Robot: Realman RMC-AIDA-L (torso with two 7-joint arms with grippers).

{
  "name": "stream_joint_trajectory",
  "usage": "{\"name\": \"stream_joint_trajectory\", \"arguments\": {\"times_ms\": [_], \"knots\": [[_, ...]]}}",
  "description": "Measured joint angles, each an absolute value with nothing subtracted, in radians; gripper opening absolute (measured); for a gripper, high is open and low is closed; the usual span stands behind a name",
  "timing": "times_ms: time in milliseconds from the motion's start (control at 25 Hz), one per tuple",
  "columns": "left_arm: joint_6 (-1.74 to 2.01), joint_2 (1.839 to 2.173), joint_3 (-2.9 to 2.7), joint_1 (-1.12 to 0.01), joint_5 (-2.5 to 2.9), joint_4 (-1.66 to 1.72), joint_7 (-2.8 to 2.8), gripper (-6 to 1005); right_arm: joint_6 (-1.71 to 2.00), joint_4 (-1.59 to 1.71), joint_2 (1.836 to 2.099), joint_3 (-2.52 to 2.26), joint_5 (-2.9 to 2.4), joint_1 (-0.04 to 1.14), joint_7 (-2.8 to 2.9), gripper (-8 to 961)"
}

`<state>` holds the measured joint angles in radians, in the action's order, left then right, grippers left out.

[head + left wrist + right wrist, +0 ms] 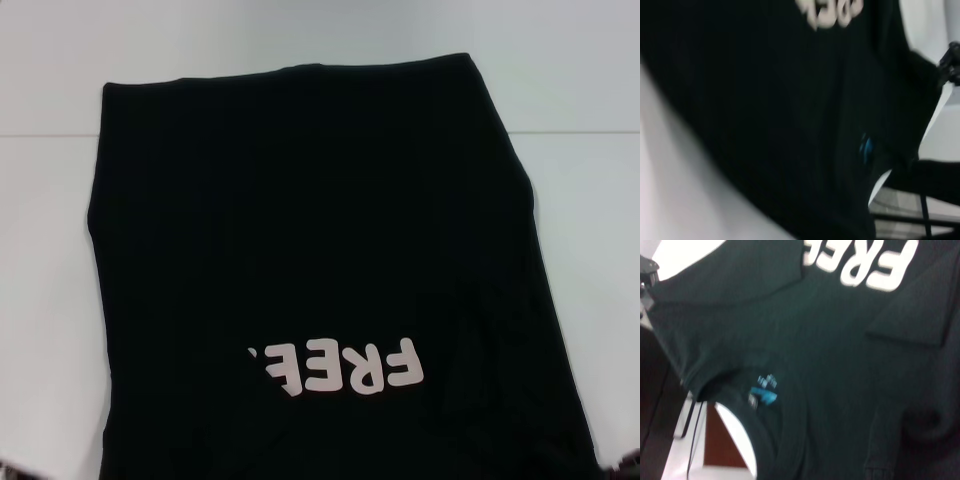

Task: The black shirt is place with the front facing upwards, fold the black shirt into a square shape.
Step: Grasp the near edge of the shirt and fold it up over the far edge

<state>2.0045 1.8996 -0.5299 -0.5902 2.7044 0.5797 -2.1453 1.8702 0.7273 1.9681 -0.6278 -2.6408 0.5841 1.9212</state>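
white table (580, 200) under black shirt (300, 250), long axis near-far, collar nearest robot; end effector states: both closed on the shirt.

A: Head view. The black shirt (300, 230) is cut off by the lower edge; collar and neck label lie out of frame. A fold covers the last part of its chest print (345, 368).

B: Left wrist view. Print (830, 12) smeared, unreadable; blue neck label (867, 147) only a blur. Right wrist view: label text (764, 390) too small to read. Part of a pincer shows at the edge of each wrist view.
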Motion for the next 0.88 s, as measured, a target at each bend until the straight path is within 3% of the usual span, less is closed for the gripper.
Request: {"name": "stream_joint_trajectory", "arguments": {"times_ms": [80, 360, 520, 760, 880], "knots": [[2.003, 1.890, -0.488, -0.612, 2.690, 0.580, -2.152, 40, 1.852, 0.716, 1.961, -0.578, -2.635, 0.593, 1.935, 47], [1.863, 1.833, -0.306, -0.696, 2.664, 0.579, -2.258, 40, 1.732, 0.616, 1.896, -0.387, -2.604, 0.660, 2.116, 47], [1.655, 1.825, -0.268, -0.734, 2.617, 0.576, -2.294, 41, 1.588, 0.586, 1.876, -0.353, -2.491, 0.687, 2.211, 48], [1.420, 1.864, -0.267, -0.733, 2.444, 0.574, -2.285, 41, 1.407, 0.555, 1.892, -0.360, -2.304, 0.723, 2.217, 49], [1.329, 1.895, -0.267, -0.722, 2.376, 0.569, -2.249, 41, 1.309, 0.540, 1.916, -0.362, -2.259, 0.746, 2.192, 49]]}}
